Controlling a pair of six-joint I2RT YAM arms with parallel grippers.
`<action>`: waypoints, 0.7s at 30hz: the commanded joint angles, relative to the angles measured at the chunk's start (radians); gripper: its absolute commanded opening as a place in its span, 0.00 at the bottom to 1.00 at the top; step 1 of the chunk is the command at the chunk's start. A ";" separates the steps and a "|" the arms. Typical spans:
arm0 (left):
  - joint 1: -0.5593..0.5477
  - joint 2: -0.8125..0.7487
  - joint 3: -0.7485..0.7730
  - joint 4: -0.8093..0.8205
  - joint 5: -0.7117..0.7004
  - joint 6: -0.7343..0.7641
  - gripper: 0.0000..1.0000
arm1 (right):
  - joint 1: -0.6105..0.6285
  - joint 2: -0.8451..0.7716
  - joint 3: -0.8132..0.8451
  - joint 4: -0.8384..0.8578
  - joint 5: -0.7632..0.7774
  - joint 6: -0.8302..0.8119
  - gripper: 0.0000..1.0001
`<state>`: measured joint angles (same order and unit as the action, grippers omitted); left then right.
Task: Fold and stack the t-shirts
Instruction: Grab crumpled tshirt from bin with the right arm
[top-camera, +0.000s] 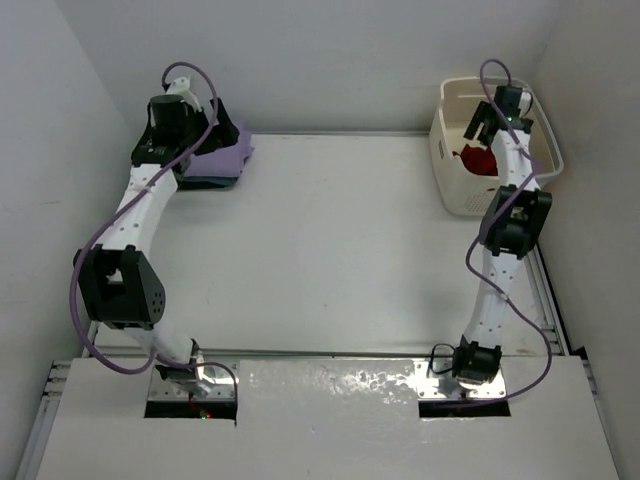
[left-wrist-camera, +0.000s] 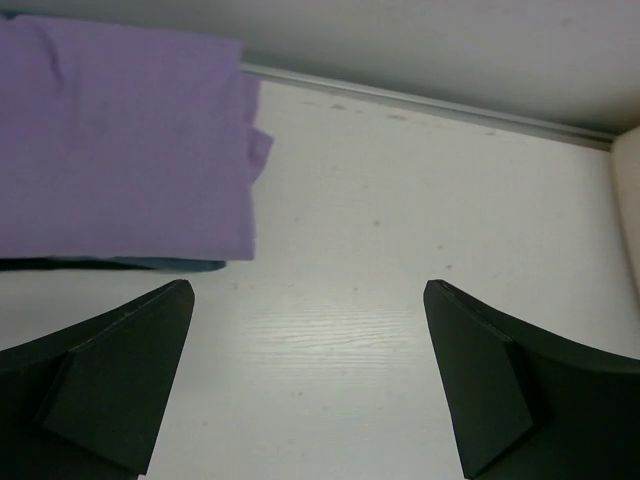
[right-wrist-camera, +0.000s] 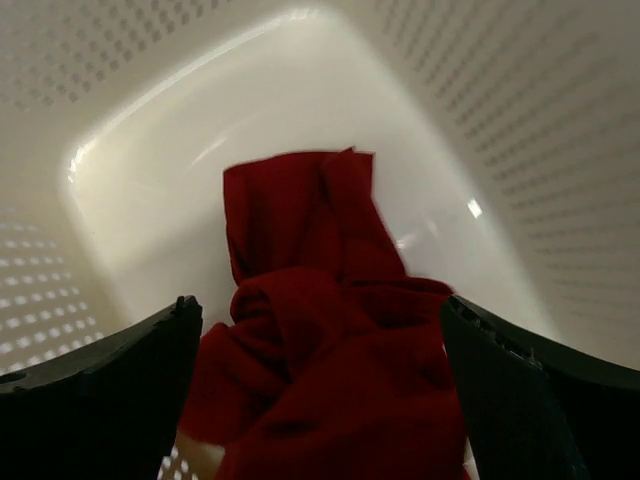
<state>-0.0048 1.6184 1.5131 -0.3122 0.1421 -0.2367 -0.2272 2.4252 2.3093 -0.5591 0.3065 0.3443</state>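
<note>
A folded lavender purple t-shirt (left-wrist-camera: 120, 140) lies on top of a stack at the table's far left (top-camera: 222, 160), with a teal-blue edge (left-wrist-camera: 170, 264) showing beneath it. My left gripper (left-wrist-camera: 308, 375) hovers just right of the stack, open, with only bare table between its fingers. The red t-shirt (right-wrist-camera: 320, 330) lies crumpled inside the cream basket (top-camera: 455, 185) at the far right. My right gripper (right-wrist-camera: 318, 390) reaches down into the basket, open, its fingers standing on either side of the red cloth without closing on it.
The basket's perforated walls (right-wrist-camera: 540, 130) surround my right gripper closely. A back wall ledge (left-wrist-camera: 430, 100) runs just behind the stack. The basket's cream side (left-wrist-camera: 630, 200) shows at the right edge of the left wrist view.
</note>
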 joint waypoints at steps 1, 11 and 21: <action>0.016 -0.017 0.097 -0.017 -0.088 0.028 1.00 | -0.020 0.053 0.036 0.099 -0.096 0.054 0.99; 0.016 -0.018 0.087 -0.080 -0.142 0.031 1.00 | -0.032 0.152 -0.004 0.200 -0.181 0.133 0.23; 0.016 -0.077 0.012 -0.036 -0.121 -0.003 1.00 | -0.001 -0.242 -0.163 0.445 -0.244 0.153 0.00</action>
<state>0.0067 1.6085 1.5429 -0.4065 0.0017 -0.2188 -0.2481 2.4115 2.1387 -0.3317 0.1013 0.4774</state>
